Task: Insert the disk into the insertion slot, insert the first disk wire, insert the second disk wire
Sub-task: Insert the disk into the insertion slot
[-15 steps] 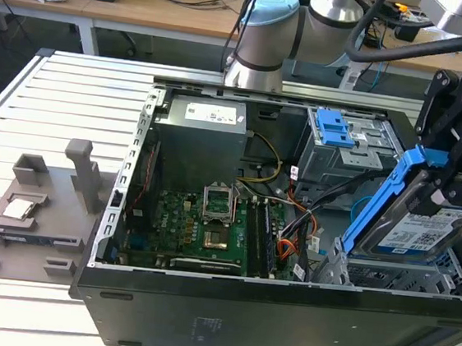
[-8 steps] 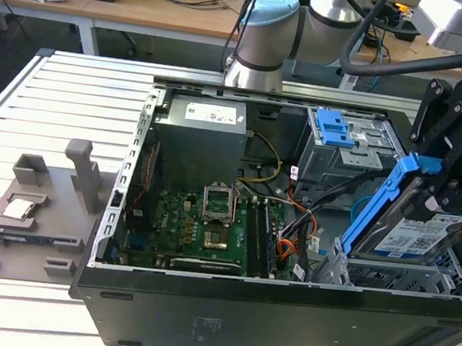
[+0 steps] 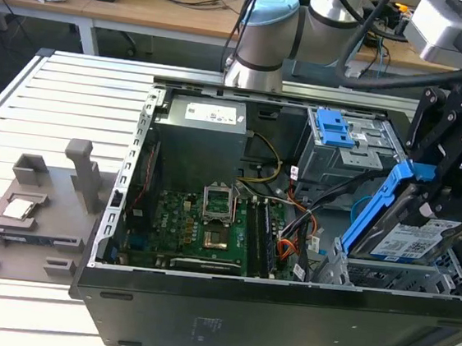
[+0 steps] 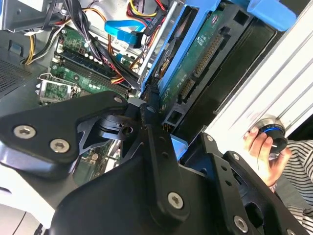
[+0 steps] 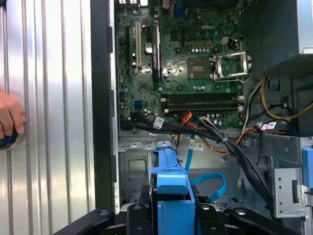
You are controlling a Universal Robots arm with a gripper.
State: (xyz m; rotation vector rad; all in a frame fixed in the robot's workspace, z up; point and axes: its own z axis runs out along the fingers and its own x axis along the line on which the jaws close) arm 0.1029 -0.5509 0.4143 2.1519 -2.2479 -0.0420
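My gripper (image 3: 427, 208) is shut on the disk (image 3: 410, 240), a silver-grey drive with a white label in a bright blue caddy. I hold it tilted just above the insertion slot (image 3: 394, 277), the grey perforated cage at the open case's front corner, on the exterior view's right. In the second wrist view the disk's green underside (image 4: 195, 63) sits between the black fingers (image 4: 149, 122). The first wrist view has the caddy's blue end (image 5: 171, 181) above the cage (image 5: 137, 166). A blue flat cable (image 5: 210, 183) and a black wire bundle (image 5: 234, 147) lie loose beside the cage.
A taller grey bay with a blue latch (image 3: 338, 135) stands behind the cage. The power supply (image 3: 202, 137) and motherboard (image 3: 200, 228) fill the case. A grey fixture (image 3: 37, 210) lies on the slatted table. A person's hand (image 4: 264, 147) holds a round black device beside the case.
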